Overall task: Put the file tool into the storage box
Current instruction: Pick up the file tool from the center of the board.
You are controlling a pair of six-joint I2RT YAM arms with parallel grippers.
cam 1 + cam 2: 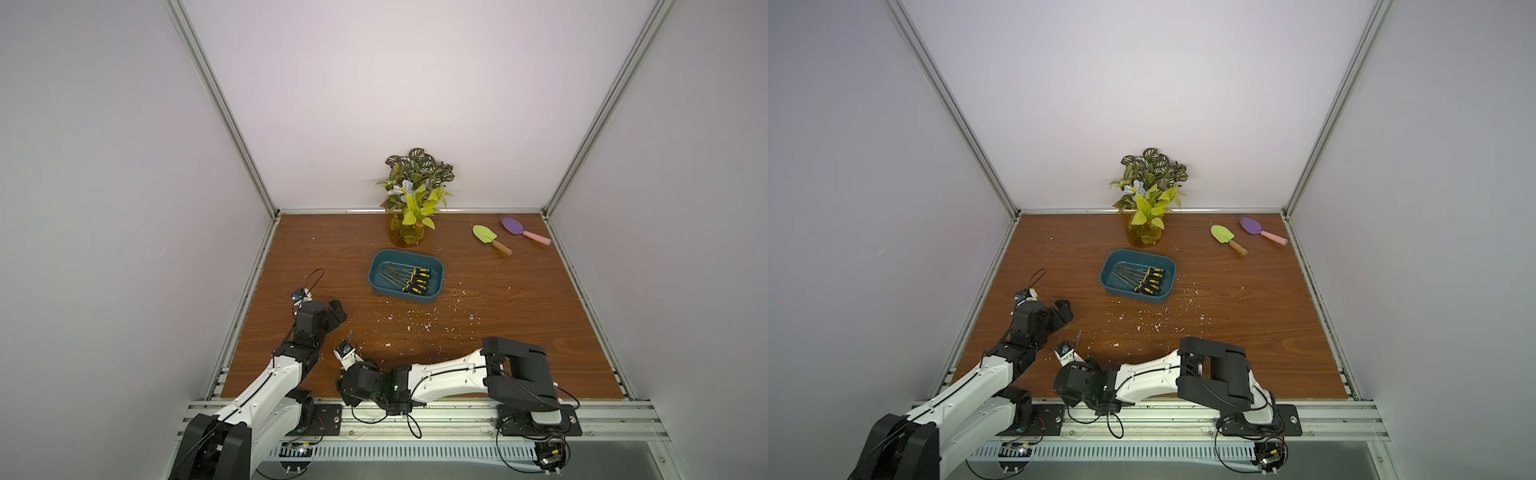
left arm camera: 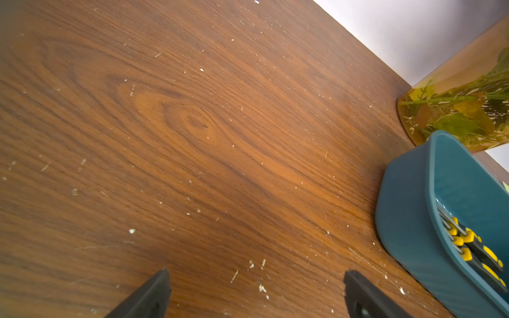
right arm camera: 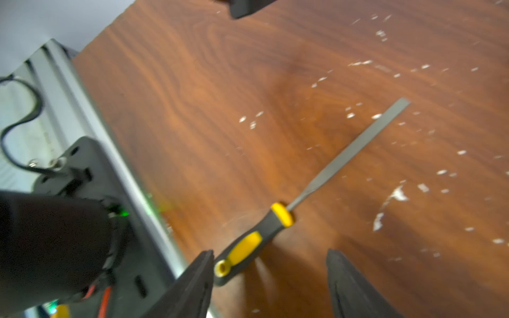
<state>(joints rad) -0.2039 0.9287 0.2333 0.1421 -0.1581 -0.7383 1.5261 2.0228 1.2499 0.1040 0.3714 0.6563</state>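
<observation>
Though the right wrist view is smeared, the right gripper [image 3: 270,254] is seen spread wide, nothing pinched. The file tool [image 3: 316,185], black-and-yellow handle, grey blade, is found just beside one finger [image 3: 192,283], mostly hidden in both top views, well apart from the storage box [image 1: 395,294].

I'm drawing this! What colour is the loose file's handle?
Black and yellow handle, clearest in the right wrist view.

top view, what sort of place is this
Probably a robot test cell: white walls in an aluminium frame box in a wood-grain table, with a left arm and a right arm mounted on its front rail.
</observation>
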